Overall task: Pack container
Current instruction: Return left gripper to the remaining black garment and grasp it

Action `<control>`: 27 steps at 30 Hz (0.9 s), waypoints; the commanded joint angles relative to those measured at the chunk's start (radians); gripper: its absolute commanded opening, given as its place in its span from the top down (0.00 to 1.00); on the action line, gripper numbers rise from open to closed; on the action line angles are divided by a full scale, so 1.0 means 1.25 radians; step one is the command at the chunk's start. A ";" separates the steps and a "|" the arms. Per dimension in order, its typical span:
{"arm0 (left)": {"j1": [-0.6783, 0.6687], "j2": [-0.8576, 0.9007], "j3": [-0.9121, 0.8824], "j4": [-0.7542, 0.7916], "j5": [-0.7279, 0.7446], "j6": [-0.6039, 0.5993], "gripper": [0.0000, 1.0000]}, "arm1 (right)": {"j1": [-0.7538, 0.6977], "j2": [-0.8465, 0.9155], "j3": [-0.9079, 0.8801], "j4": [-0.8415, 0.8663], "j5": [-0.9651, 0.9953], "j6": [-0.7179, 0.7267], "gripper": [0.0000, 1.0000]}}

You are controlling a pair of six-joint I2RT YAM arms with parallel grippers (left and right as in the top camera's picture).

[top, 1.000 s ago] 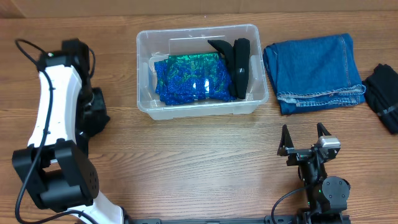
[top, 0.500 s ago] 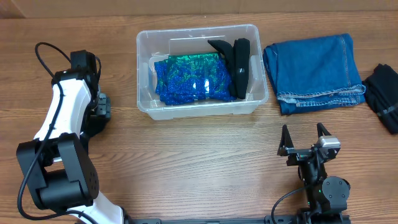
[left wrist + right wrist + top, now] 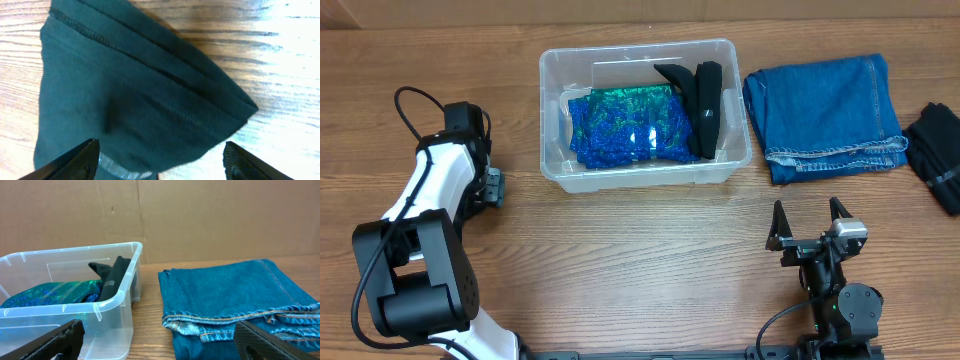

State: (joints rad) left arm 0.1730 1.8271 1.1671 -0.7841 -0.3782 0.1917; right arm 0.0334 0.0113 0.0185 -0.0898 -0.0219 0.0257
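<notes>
Your left claw (image 3: 160,147) is spread wide and grips nothing. Its two fingers stand either side of a dark garment (image 3: 135,90) that lies flat on the bench (image 3: 620,260) directly beneath it. The container (image 3: 640,178) sits to that claw's right and a little farther out from the base. Its long axis runs left to right, so its front long wall is the side nearest you. It already holds a sparkly blue-green cloth (image 3: 620,125) and some black pieces (image 3: 703,95) at its right end. The left arm (image 3: 430,200) is the nearer one to the dark garment. Your right claw (image 3: 808,222), also wide open and empty, waits raised above the bench with the folded jeans (image 3: 825,110) ahead of it. From overhead the left arm hides the garment almost wholly; only the left wrist view shows it. The right wrist view adds the container's wall height, judged easy to clear.
</notes>
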 commanded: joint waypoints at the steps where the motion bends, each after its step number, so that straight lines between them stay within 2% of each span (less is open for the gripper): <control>1: 0.009 -0.011 -0.040 0.034 0.011 0.011 0.23 | -0.002 -0.005 -0.008 0.005 0.001 -0.003 0.00; 7: 0.012 -0.003 -0.084 0.097 0.010 0.008 0.25 | -0.002 -0.005 -0.008 0.005 0.001 -0.003 0.00; 11: 0.029 0.048 -0.085 0.102 0.008 -0.032 0.25 | -0.002 -0.005 -0.008 0.005 0.001 -0.003 0.00; 13: 0.030 0.061 -0.085 0.103 0.009 -0.047 0.39 | -0.002 -0.005 -0.008 0.005 0.001 -0.003 0.00; 14: 0.031 0.063 -0.085 0.109 0.008 -0.054 0.57 | -0.002 -0.005 -0.008 0.005 0.001 -0.003 0.00; 16: 0.030 0.062 -0.082 0.126 0.003 -0.083 0.83 | -0.002 -0.005 -0.008 0.005 0.001 -0.003 0.00; 17: 0.030 0.062 -0.078 0.125 0.003 -0.092 0.90 | -0.002 -0.005 -0.008 0.005 0.001 -0.003 0.00; 19: 0.029 0.061 -0.055 0.106 0.007 -0.107 0.96 | -0.002 -0.005 -0.008 0.005 0.001 -0.003 0.00; 22: 0.029 0.061 0.035 0.020 0.009 -0.170 0.96 | -0.002 -0.005 -0.008 0.005 0.001 -0.003 0.00; 24: 0.029 0.061 0.197 -0.110 0.042 -0.217 0.96 | -0.002 -0.005 -0.008 0.005 0.001 -0.003 0.00; 27: 0.029 0.061 0.368 -0.236 0.114 -0.217 0.96 | -0.002 -0.005 -0.008 0.005 0.001 -0.003 0.00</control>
State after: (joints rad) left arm 0.2047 1.9167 1.4143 -0.9951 -0.3401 -0.0284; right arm 0.0334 0.0113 0.0185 -0.0898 -0.0219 0.0250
